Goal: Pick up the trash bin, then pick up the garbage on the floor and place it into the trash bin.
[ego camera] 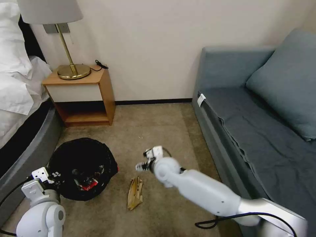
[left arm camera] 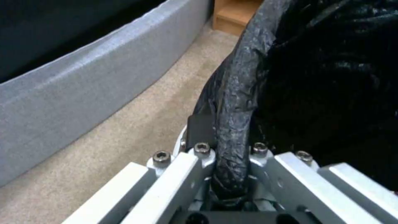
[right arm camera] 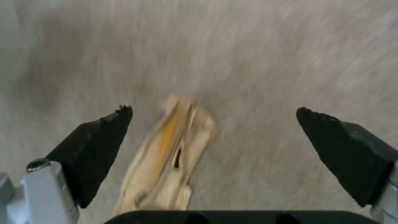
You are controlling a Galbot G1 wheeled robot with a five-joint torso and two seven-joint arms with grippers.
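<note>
Below the wide-open, empty right hand (right arm camera: 213,124) lies the gold-brown wrapper (right arm camera: 166,161), lengthwise between its fingers; the left hand (left arm camera: 230,174) clamps the trash bin's (ego camera: 82,164) rim.

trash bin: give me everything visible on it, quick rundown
The trash bin is round, lined with a crinkled glossy black plastic bag that overhangs and hides its walls. It is beside the bed base, near the nightstand. Red-and-white litter lies inside. The left gripper is clamped on its bag-wrapped rim, jaws either side. Whether it rests on the carpet cannot be told.
</note>
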